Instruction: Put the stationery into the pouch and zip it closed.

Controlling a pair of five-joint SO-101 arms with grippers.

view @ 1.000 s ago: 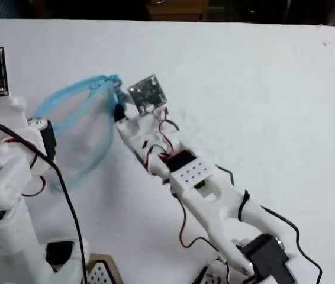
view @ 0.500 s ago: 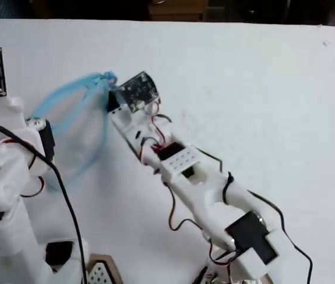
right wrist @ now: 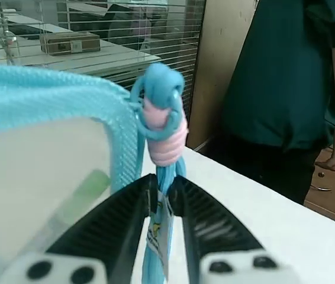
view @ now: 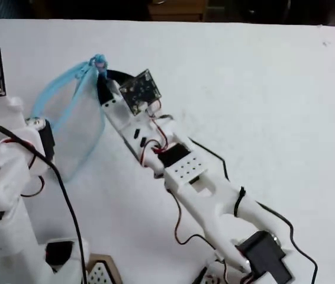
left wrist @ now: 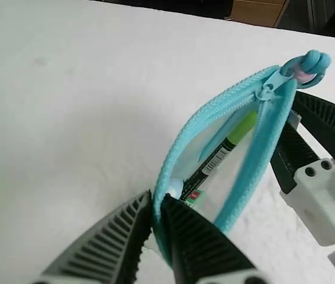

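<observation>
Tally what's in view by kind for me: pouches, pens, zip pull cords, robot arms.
Pouch: 1
Pen: 1 visible inside the pouch
Zip pull cord: 1
Robot arms: 2, left arm and right arm
Total: 5

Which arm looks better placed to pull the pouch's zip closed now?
Right. The right fingers pinch the pull cord at the zip slider, so it can likely draw the zip shut; the left fingers clamp the other end of the pouch, steadying it, pen inside.
</observation>
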